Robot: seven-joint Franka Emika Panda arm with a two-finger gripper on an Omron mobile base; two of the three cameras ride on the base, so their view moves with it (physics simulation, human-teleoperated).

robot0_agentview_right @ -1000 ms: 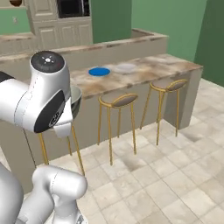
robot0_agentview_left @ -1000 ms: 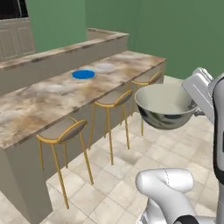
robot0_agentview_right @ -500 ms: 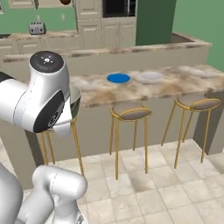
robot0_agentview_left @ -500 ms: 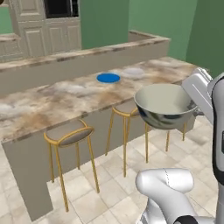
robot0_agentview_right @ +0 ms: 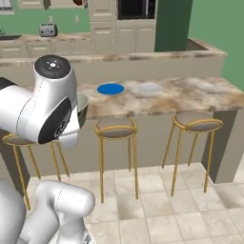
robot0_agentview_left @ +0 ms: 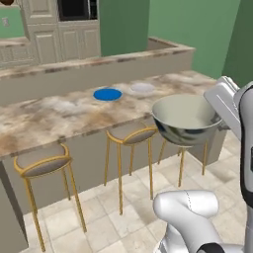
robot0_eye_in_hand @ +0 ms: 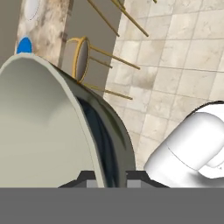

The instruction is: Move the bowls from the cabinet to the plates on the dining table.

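Observation:
My gripper [robot0_eye_in_hand: 111, 180] is shut on the rim of the large grey-white bowl [robot0_eye_in_hand: 43, 131]. The bowl [robot0_agentview_left: 185, 118] hangs upright in the air in front of the dining table [robot0_agentview_left: 49, 118], above the stools, with the hand [robot0_agentview_left: 223, 99] at its right rim. In the right base view the arm hides most of the bowl [robot0_agentview_right: 82, 107]. On the stone top lie the blue plate [robot0_agentview_left: 107, 94] and, just to its right, the pale plate [robot0_agentview_left: 143, 88]. Both plates are bare, the blue plate [robot0_agentview_right: 110, 88] and the pale plate [robot0_agentview_right: 149, 87]. A sliver of the reddish-brown bowl [robot0_agentview_right: 78, 2] peeks in at the top edge.
Yellow-framed stools [robot0_agentview_left: 132, 136] [robot0_agentview_right: 115, 129] [robot0_agentview_right: 196, 125] stand along the table's front on the tiled floor. Behind the table run a raised ledge [robot0_agentview_right: 143, 59], a back counter with a toaster [robot0_agentview_right: 47, 31] and a tall unit with a black microwave [robot0_agentview_right: 136, 8].
The whole scene has shifted as the base drove: the dining table and plates now face me more squarely and closer. The bowl stays gripped in the same pose.

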